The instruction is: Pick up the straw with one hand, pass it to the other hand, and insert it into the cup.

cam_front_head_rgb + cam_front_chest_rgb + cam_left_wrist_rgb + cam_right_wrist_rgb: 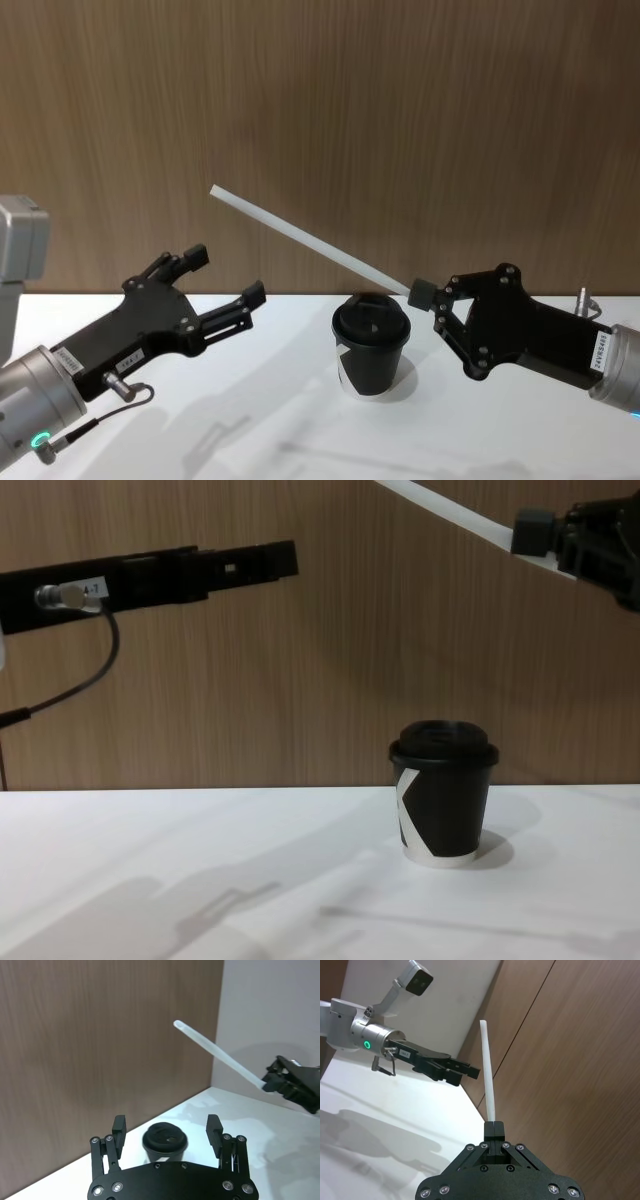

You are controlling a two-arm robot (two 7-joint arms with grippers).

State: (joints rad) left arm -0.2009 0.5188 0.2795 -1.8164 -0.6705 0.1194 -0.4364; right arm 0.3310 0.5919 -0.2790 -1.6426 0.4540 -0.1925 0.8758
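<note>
Straw in right tool; white table, wood wall.

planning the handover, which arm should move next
Left. The left gripper is open and empty, and the white straw slants its free end toward it; the right gripper is shut on its other end.

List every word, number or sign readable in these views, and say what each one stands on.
"24VRS485", as best it reads: the white sticker on the right gripper, near its wrist.
A white angular mark, like a "K": on the side of the cup.
The small tag on the left gripper: printed, but too small to read.
The straw: no text.
</note>
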